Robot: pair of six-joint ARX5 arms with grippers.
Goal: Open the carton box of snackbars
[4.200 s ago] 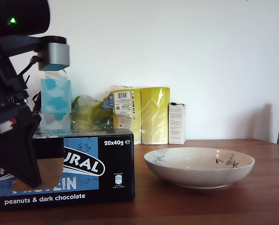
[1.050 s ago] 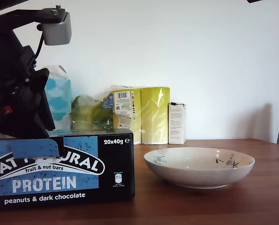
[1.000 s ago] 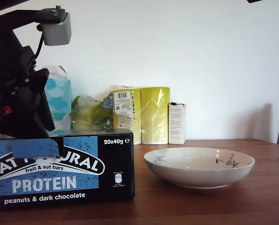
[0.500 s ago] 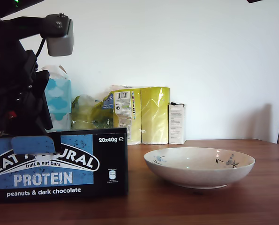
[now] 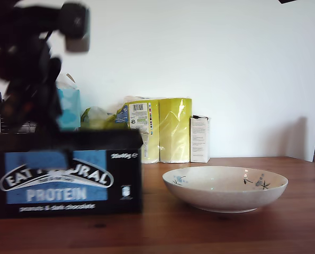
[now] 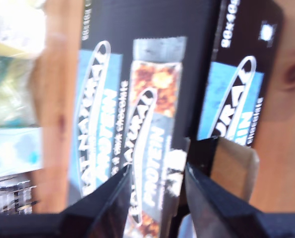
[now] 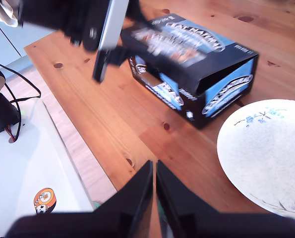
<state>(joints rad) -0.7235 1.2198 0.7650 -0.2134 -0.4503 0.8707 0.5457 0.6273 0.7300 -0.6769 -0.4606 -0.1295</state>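
Observation:
The carton box of snackbars (image 5: pixel 67 180) stands on the table at the exterior view's left, black with a blue front panel, blurred by motion. My first gripper (image 5: pixel 59 151) hangs over its front top edge, shut on the lid's front flap. In the first wrist view my first gripper (image 6: pixel 157 196) straddles that flap, whose brown inside (image 6: pixel 231 163) shows beside the printed lid (image 6: pixel 97 109). The second wrist view looks from high up: the box (image 7: pixel 211 84) has its lid raised at the front and dark inside. My second gripper (image 7: pixel 154 193) is shut on nothing, well away from the box.
A white patterned bowl (image 5: pixel 224 188) sits beside the box toward the exterior view's right, also seen as the bowl (image 7: pixel 266 153). Behind stand yellow wrapped paper rolls (image 5: pixel 160 129), a small white carton (image 5: pixel 199 139) and a pale blue tissue box (image 5: pixel 68 108). The table edge (image 7: pixel 78 129) runs near the box.
The first arm has risen, drawing the lid's front edge upward. The box has slid away from the exterior camera and is now blurred. The bowl has not moved.

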